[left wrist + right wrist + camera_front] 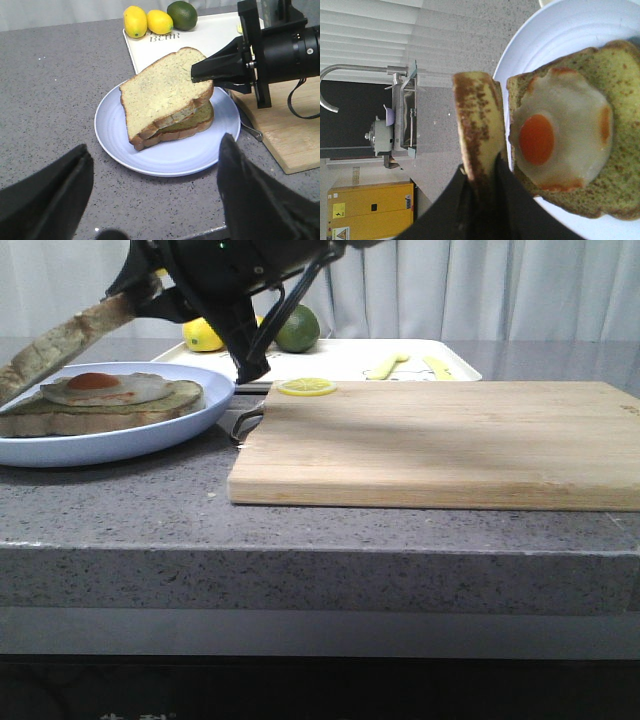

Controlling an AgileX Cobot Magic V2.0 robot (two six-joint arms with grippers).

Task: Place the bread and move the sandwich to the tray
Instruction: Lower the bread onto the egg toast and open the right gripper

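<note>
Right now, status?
Right gripper shut on bread, tilted over sandwich on plate. Left gripper open, empty. Tray behind, holding fruit.

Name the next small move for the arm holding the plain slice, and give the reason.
Probably lower the bread flat and release. The right gripper pinches its edge, and the slice hangs tilted over the sandwich on the blue plate, with the egg still uncovered. The left gripper waits open, apart from the plate.
</note>
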